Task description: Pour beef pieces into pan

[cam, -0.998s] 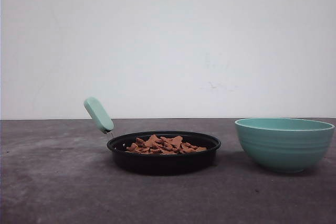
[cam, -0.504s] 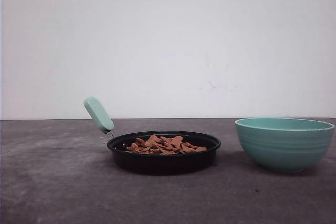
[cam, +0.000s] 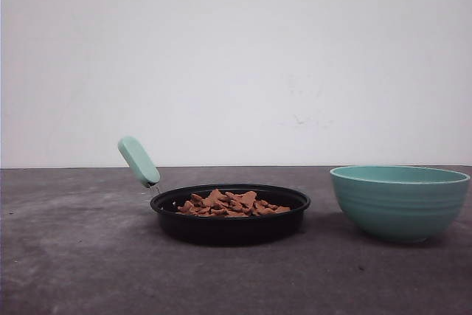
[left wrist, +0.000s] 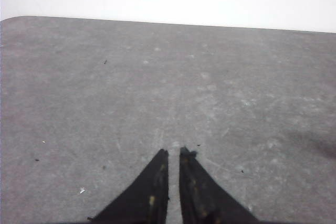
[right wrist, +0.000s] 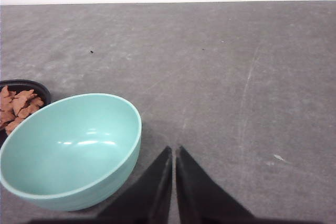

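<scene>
Both grippers are empty, their black fingers drawn together with a thin slit between the tips: the left gripper (left wrist: 174, 153) over bare grey table (left wrist: 105, 103), the right gripper (right wrist: 174, 150) just beside the teal bowl (right wrist: 68, 150). From the front, the black pan (cam: 230, 215) holds the beef pieces (cam: 230, 203), its mint-green handle (cam: 139, 161) pointing to 10 o'clock, and the bowl stands at its 3 o'clock, apart.
</scene>
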